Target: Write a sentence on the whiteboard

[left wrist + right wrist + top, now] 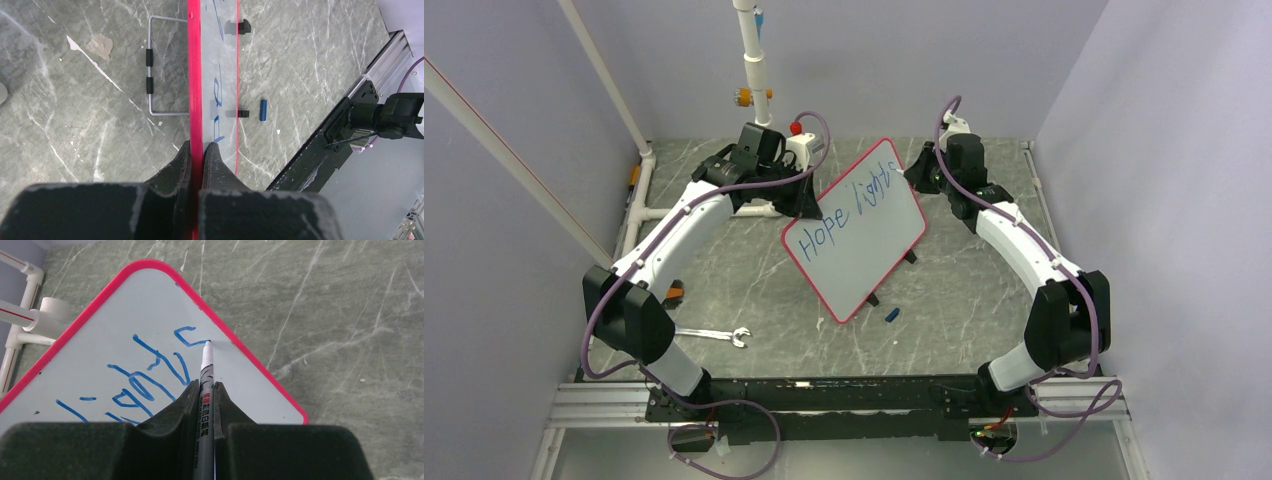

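My left pincer (196, 147) is clamped on the red edge of the whiteboard (879, 262), which stands tilted on the table (984, 290). My right pincer (206, 386) grips the marker (206, 365), tip on the sentence (849, 205) near the edge. If I push hard, the board may twist, or my line may slip off.

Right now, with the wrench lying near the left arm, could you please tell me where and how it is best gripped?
Probably by the slim straight shaft of the wrench, midway along, coming straight down from above. It lies flat on the table, running roughly left to right, so a grip closing across the narrow shaft should fit; the forked head at its right end is wider.
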